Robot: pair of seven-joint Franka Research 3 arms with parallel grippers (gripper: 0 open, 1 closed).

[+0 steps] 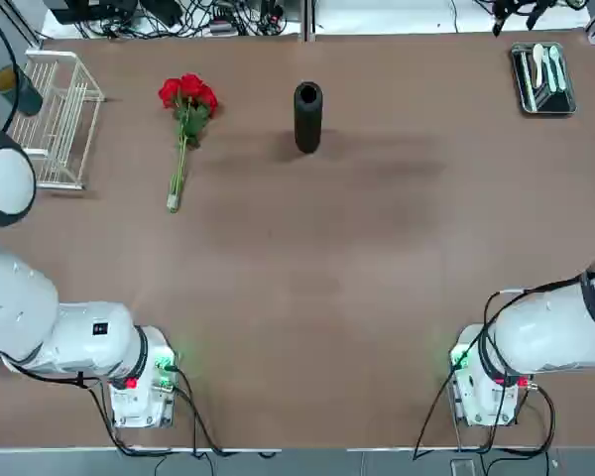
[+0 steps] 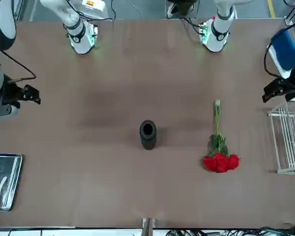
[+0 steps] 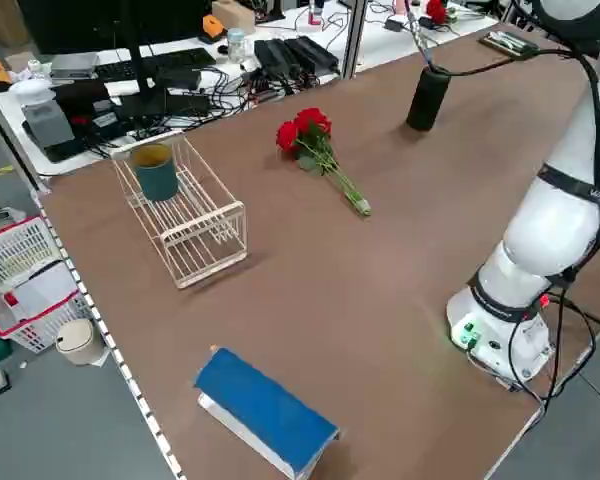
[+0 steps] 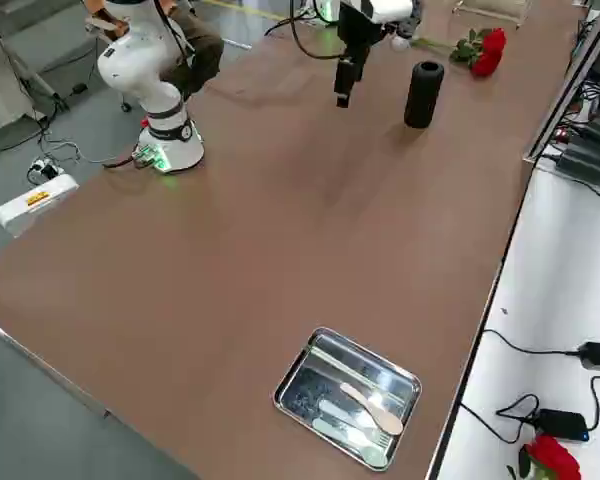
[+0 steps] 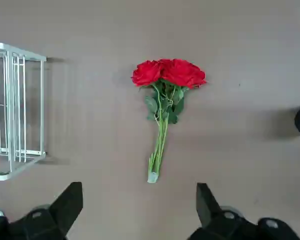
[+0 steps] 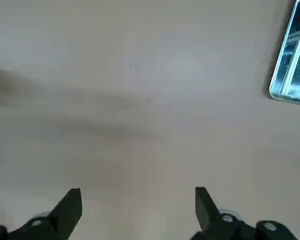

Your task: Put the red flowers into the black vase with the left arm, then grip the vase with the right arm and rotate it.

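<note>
From the robot's side, with twelve o'clock at the far rim of the bench (image 1: 317,297), start at the near rim: see the base of the left arm (image 1: 144,377) between seven and eight o'clock, and the base of the right arm (image 1: 486,377) at four. Look to nine o'clock for the left claw (image 5: 140,185), raised above the bench, open and holding nothing, short of the flowers. Look to three for the right claw (image 6: 138,189), also raised, open and holding nothing. Along the left rim, nearer than the rack, note a white box with a blue top (image 3: 265,410). Toward ten, find the white wire rack (image 1: 79,119), with a dark teal cup (image 3: 155,172) inside. Between ten and eleven, find the red flowers (image 1: 188,99) lying flat on the bench, blooms pointing to the far rim and stems back toward the robot, well apart from the vase. At twelve, find the black vase (image 1: 307,117) standing upright, mouth up, touched by neither claw. Farthest off, at two, see a metal tray (image 1: 542,79) holding pale cutlery (image 1: 553,69).
</note>
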